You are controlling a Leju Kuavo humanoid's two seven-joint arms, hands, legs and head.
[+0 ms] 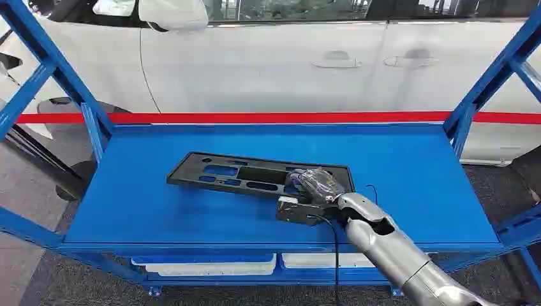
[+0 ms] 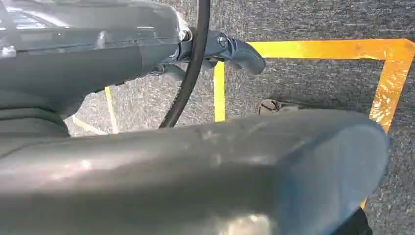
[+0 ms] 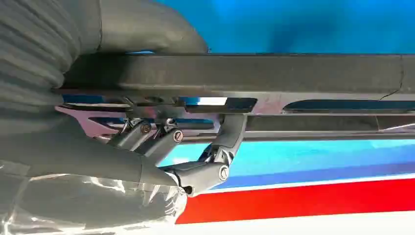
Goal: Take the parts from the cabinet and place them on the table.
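Black plastic meets our right robot hand (image 1: 312, 191) over the blue shelf (image 1: 415, 178) of the cabinet: a long flat part (image 1: 242, 175) with several cut-out openings, held just above the shelf. Our right robot hand is at the part's right end, wrapped in clear film, with the silver right arm (image 1: 389, 245) reaching up to it from below. From the right wrist we see the hand (image 3: 98, 147) closed on the part (image 3: 274, 73): the thick grey thumb lies along one face of its edge, and the darker fingers (image 3: 220, 142) hook up through an opening from the other face, so the panel is clamped between them. The rest of the part stretches away from the hand to the left, raised off the shelf.

Beyond the hand a red band (image 1: 268, 118) runs along the far edge of the cabinet, and behind it stands a white car (image 1: 287, 57).

Our left robot hand (image 2: 230, 49) hangs over grey carpet (image 2: 318, 83) marked with yellow tape (image 2: 386, 73); its fingers are spread apart.
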